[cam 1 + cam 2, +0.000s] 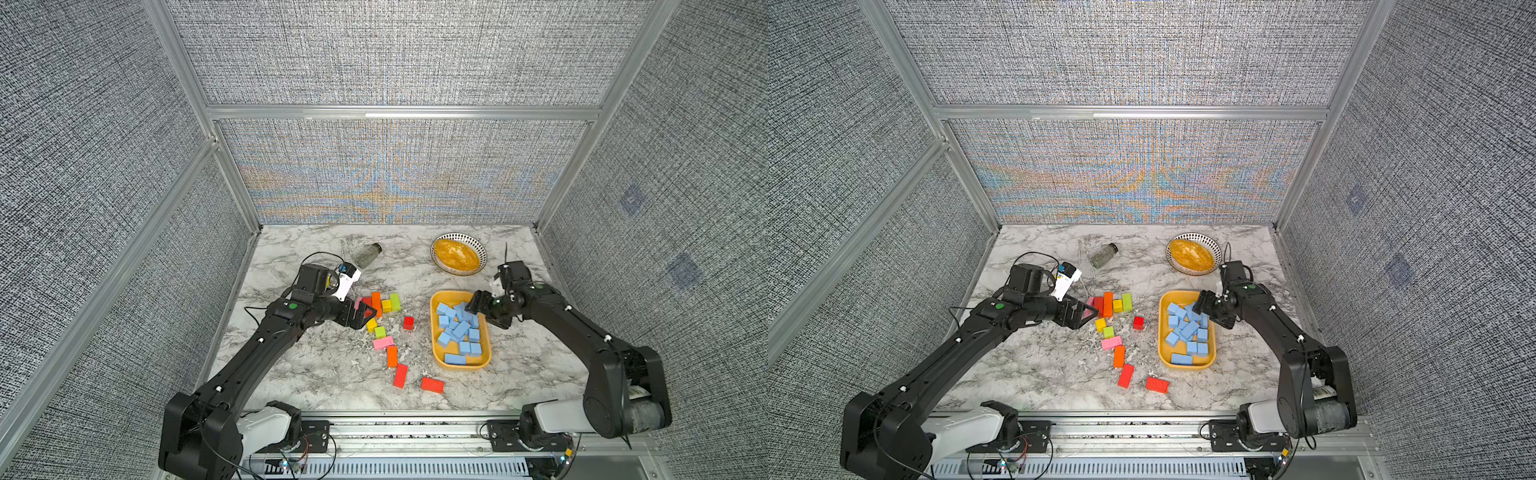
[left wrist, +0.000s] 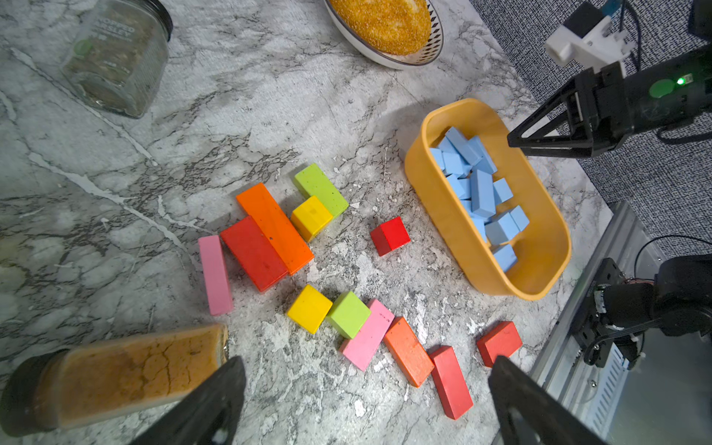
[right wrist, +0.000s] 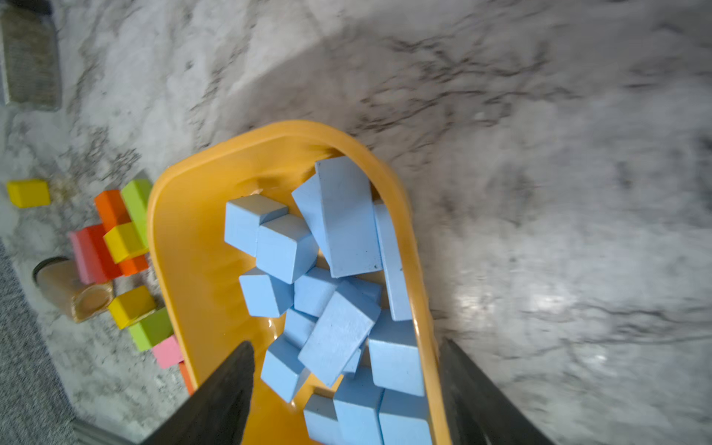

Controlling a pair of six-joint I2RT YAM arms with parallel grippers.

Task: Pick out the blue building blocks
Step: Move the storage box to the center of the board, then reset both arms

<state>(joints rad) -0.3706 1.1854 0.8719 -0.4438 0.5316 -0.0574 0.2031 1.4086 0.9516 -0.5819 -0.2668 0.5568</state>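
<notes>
Blue building blocks (image 1: 459,330) sat piled in the yellow tray (image 1: 437,353). The nearest ones were cut off in the right wrist view, which was motion-blurred. Brown spice jar (image 2: 123,373) showed only in the two wrist views. Right gripper (image 3: 346,343) gaped empty above the tray. Left gripper (image 2: 368,362) was spread wide and empty over the coloured blocks (image 1: 392,356). Marble tabletop (image 1: 324,374), grey woven walls (image 1: 395,54).

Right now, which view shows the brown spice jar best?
Left wrist: the brown spice jar lies close and nearly whole. Right wrist shows the jar small, blurred; in both top views the left arm hides it.
</notes>
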